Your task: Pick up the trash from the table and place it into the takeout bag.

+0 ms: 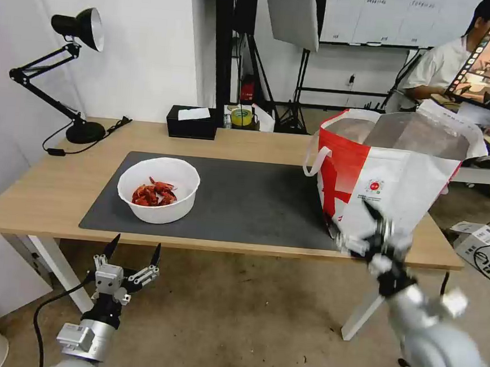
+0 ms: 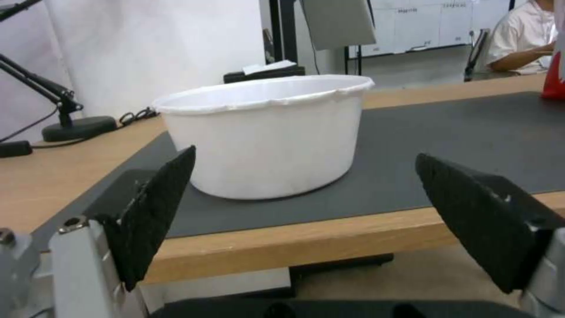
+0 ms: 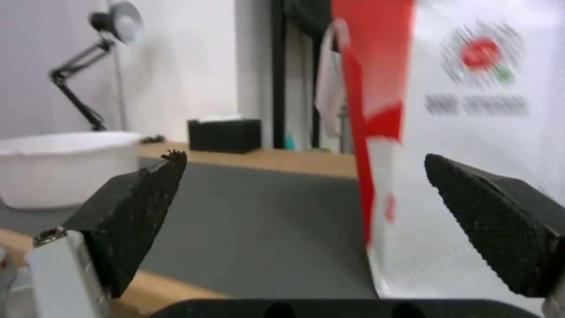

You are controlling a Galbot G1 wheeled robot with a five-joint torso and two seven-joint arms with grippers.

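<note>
The white bowl [image 1: 158,190] with red crayfish shells sits on the left part of the dark grey mat [image 1: 243,200] on the tabletop [image 1: 52,191], close to the near edge, which puts it within easy reach from the robot's side. The left hand [image 1: 133,250] hangs just above and in front of that edge, released, its black fingers [image 2: 156,207] spread wide and pointing toward the bowl; the spread looks matched to the bowl's broad wall, as if lined up for a grasp. The takeout bag [image 1: 392,178] stands upright at the right end of the tabletop, its foil-lined mouth gaping upward so trash can be dropped in. The right hand [image 1: 360,226] is at the bag's lower front corner, released and holding nothing, and moving quickly.
</note>
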